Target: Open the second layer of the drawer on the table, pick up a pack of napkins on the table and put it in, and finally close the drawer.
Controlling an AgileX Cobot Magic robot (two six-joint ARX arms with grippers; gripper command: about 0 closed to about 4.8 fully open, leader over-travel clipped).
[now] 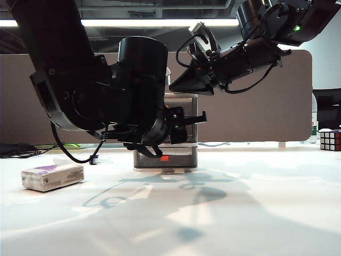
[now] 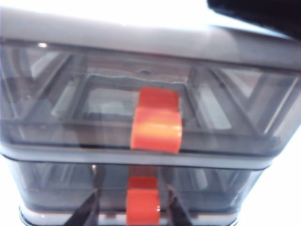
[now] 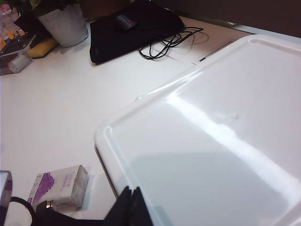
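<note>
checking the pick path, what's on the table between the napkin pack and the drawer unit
Exterior view: bare white table between the napkin pack and the drawer unit; only a dangling black cable from the left arm hangs there.

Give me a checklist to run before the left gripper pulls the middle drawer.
1. Left gripper at the middle drawer, not the top one: ok, its fingers flank that drawer's red tab.
2. Grip on the tab: not ok, gaps show on both sides.
3. Middle drawer closed: ok.
4. Right gripper steadying the unit's white top: cannot tell; it is shut above the top's edge, but contact is unclear.
5. Table in front of the drawers free: ok; the napkin pack lies off to one side.
</note>
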